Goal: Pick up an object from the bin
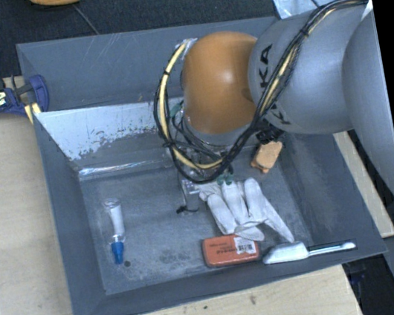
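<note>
Over grey bin (71, 213), poised with tool (191, 194) just left of white glove (239, 206), probably for grasping; cannot tell its opening.

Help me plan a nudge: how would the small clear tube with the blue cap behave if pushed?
The small clear tube with the blue cap looks round and lies flat alone, so it would probably roll. Being slim, it is likely light.

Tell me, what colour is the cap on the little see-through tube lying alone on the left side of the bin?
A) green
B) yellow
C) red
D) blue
D: the clear tube lying alone on the left ends in a blue cap.
</note>
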`<state>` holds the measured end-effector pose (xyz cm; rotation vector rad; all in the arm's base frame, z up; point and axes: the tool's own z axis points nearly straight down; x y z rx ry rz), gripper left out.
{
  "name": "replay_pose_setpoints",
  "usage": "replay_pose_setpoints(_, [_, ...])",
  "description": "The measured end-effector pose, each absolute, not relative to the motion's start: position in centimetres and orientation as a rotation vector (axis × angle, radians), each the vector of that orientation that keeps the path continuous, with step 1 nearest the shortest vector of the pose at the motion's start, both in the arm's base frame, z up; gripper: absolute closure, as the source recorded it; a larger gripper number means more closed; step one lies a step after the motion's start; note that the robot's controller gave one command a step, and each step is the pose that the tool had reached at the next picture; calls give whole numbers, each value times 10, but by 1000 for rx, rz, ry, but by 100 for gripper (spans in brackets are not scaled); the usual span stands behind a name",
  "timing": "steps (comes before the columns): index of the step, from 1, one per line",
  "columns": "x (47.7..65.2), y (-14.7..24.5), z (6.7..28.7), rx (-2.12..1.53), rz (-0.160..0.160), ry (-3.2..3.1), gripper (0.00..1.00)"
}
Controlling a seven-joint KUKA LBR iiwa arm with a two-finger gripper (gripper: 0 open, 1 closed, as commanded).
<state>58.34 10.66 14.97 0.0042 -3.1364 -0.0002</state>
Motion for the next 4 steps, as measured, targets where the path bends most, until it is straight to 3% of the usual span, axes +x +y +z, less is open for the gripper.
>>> replay_pose_setpoints(1, [585, 106, 155, 1, -2, -3145, 0])
replay_pose_setpoints(2, [570, 76, 159, -145, -5, -3140, 0])
replay_pose_setpoints(3, [574, 47, 151, -206, 3, -3139, 0])
replay_pose_setpoints(4, [574, 21, 127, 267, -1, -3134, 0])
